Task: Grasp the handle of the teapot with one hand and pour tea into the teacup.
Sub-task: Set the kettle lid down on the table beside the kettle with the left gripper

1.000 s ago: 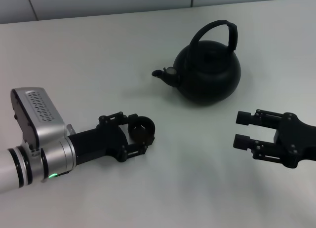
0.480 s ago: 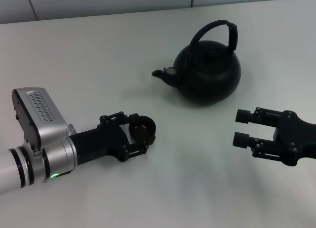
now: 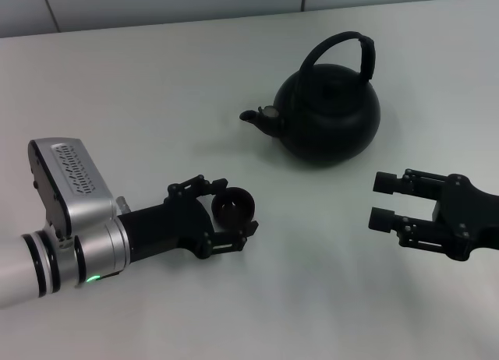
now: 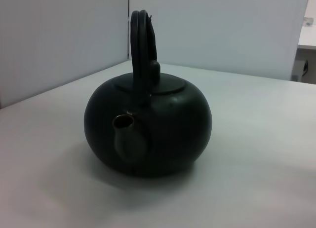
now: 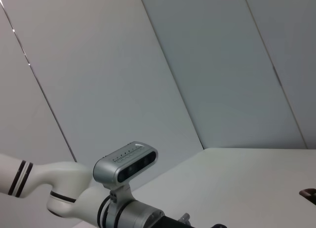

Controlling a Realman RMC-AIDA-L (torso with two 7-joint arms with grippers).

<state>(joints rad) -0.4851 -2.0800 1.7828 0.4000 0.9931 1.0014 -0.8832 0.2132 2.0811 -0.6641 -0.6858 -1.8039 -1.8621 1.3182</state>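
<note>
Left tool (image 3: pixel 234 220): we see it low over the desk (image 3: pixel 140 87) on our left, its fingers closed around the teacup (image 3: pixel 233 206), which sits upright with its dark mouth facing up.
Right tool (image 3: pixel 383 200): we see it hovering on our right, nearer to us than the teapot (image 3: pixel 327 117), fingers spread wide with nothing between them, pointing toward the middle of the desk.
Teapot place: it stands upright on the desk, far side and right of centre, well apart from both tools.
Teapot heading: the spout (image 3: pixel 252 117) points to our left, toward the teacup's side; the left wrist view looks almost straight into the spout (image 4: pixel 125 137).
Handle (image 3: pixel 343 50): it arches over the lid, and we judge its long axis runs spout to back, so the hoop shows edge-on in the left wrist view (image 4: pixel 141 45); the thicker ribbed part lies on the side away from the spout.
Tea: none visible; the teacup's inside is too dark to judge.
Risk, grasp: if the right tool closes on the hoop off centre or on the sloping part, we expect the teapot to swing or slip as it lifts.
Risk, approach: coming in low, the open fingers could knock the round body and turn the spout off line.
Risk, pour: the teacup is small and held in the air, so a fast tilt or a misjudged spout position would likely spill onto the desk or the left tool.
</note>
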